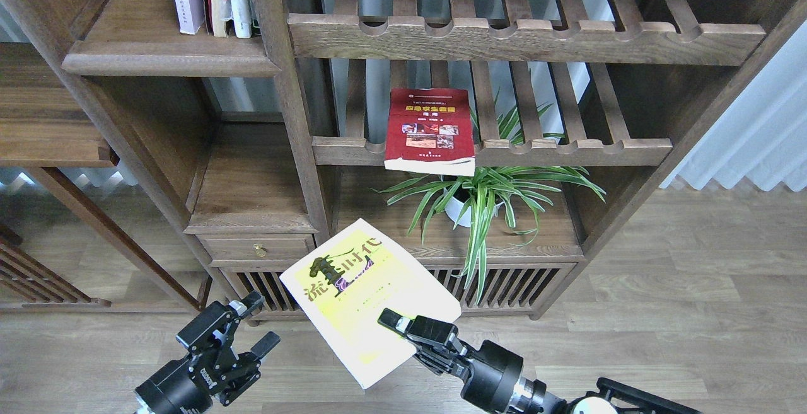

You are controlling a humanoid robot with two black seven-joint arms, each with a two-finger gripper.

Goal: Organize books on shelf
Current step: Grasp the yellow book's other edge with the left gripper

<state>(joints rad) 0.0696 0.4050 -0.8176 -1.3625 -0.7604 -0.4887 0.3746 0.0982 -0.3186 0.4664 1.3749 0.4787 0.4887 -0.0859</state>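
Yellow-green book [369, 297] is hanging in mid-air in front of the bookcase's low slatted base, cover up, its long axis slanting from upper left to lower right, with the right gripper [403, 326] pinching its lower right edge. Dark red book [430, 129] is lying flat on a slatted rack [567, 149], its spine-to-edge length pointing left to right, above the potted plant [482, 203]. Left gripper [255, 326] is hovering with fingers spread, holding nothing.
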